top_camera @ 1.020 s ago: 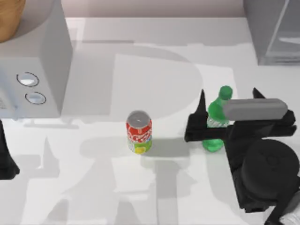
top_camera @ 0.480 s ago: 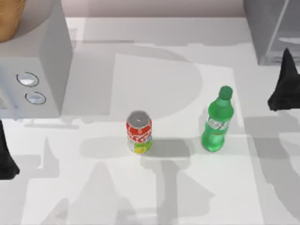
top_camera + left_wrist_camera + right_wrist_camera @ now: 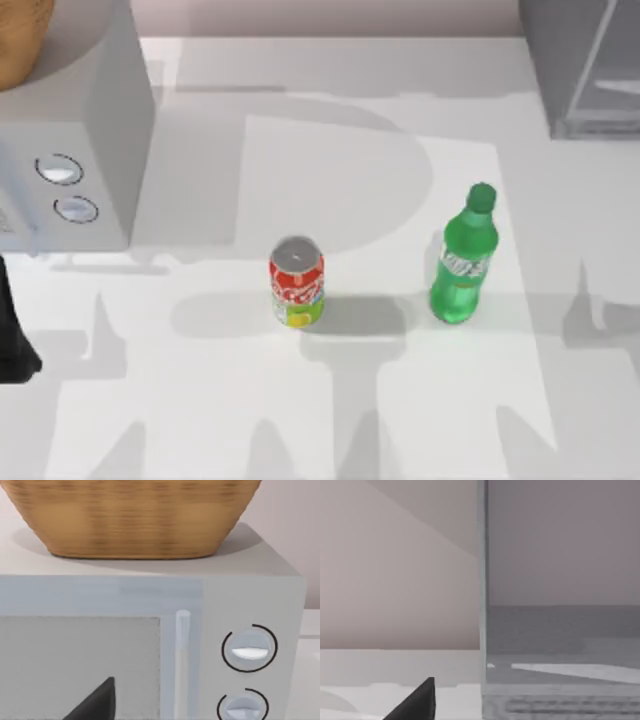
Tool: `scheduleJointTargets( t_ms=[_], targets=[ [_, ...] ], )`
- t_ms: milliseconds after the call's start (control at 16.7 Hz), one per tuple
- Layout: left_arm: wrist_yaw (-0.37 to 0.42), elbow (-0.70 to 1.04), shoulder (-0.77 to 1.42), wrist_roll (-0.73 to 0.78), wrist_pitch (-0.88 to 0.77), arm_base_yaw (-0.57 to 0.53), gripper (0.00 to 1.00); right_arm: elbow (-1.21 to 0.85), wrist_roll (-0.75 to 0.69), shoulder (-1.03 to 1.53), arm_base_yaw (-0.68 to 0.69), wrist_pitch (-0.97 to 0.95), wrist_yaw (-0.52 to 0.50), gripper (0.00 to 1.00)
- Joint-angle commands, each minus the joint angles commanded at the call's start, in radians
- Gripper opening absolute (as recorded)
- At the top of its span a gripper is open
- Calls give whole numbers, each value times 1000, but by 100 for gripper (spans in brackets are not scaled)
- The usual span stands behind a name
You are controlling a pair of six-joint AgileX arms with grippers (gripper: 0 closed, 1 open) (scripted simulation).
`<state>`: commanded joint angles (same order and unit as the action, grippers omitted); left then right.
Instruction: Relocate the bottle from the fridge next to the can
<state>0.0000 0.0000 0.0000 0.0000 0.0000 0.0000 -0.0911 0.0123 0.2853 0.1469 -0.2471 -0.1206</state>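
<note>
The bottle [image 3: 463, 255] stands upright on the white table [image 3: 200, 400], out in the open and right of the can [image 3: 296, 281], with a clear gap of table between them — near, not touching. The can is upright too, roughly mid-table. The fridge [image 3: 580, 65] sits at the far right corner, well apart from the bottle; my right wrist view looks at its pale glassy door panel [image 3: 560, 595], with one dark fingertip [image 3: 415, 702] of mine low in the shot. My left arm [image 3: 12, 330] is parked at the table's left edge, facing the grey box with two round dials [image 3: 240, 645] and the woven basket [image 3: 130, 515] on top of it. Whether my fingers are apart or together I cannot tell — on either arm.
</note>
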Motion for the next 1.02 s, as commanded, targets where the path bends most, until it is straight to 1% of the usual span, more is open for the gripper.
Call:
scheduleJointTargets(
  t_ms=[180, 360, 780, 900, 1020],
  targets=[
    [0, 0, 0, 0, 0, 0, 100, 55, -7, -175, -91, 148, 75, 100],
    [0, 0, 0, 0, 0, 0, 100, 87, -12, -272, -140, 234, 115, 100],
    [0, 0, 0, 0, 0, 0, 100, 87, -12, -283, -144, 246, 119, 100],
    [0, 0, 0, 0, 0, 0, 100, 65, -13, -309, -146, 279, 117, 100],
    [0, 0, 0, 0, 0, 0, 100, 22, -13, -361, -148, 354, 116, 100]
  ],
)
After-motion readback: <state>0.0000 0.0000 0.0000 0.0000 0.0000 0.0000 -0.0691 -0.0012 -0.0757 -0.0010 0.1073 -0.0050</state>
